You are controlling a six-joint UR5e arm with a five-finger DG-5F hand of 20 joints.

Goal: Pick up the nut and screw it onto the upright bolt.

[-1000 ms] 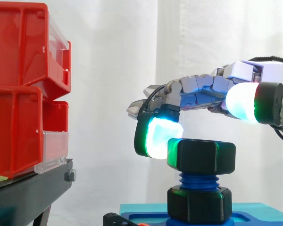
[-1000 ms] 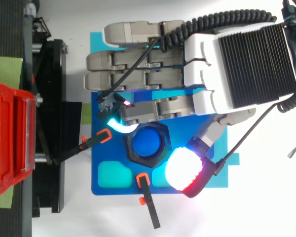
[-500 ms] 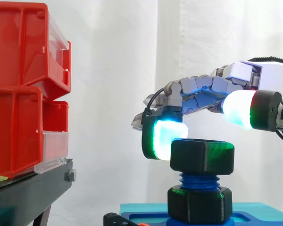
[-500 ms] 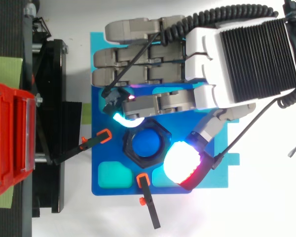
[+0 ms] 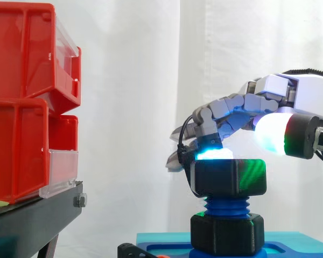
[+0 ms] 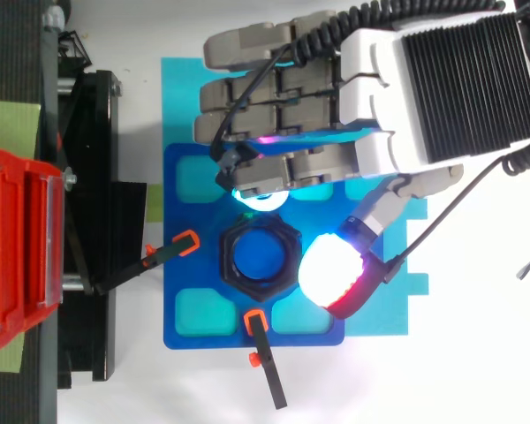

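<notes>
A black hex nut (image 5: 229, 177) sits threaded on the top of the upright blue bolt (image 5: 226, 205). From above, the nut (image 6: 261, 256) rings the bolt's blue end, over a second black nut (image 5: 227, 232) at the bolt's foot. My hand (image 6: 397, 93) reaches in from the right, its fingers loosely bent. One cyan-glowing fingertip (image 5: 212, 153) rests at the nut's far top edge. The thumb's white and red pad (image 6: 334, 274) hangs by the nut's near right corner, slightly higher than the nut's top. Nothing is pinched between them.
The bolt stands on a blue plate (image 6: 194, 314) held by orange-tipped clamps (image 6: 258, 329). Red bins (image 5: 27, 102) sit stacked on a black stand (image 5: 32, 217) to the left. A white curtain hangs behind.
The cyan fingertip has swept from the nut's left side round to its far edge and sunk a little lower. The hand has shifted right and away, and the thumb has come closer to the nut.
</notes>
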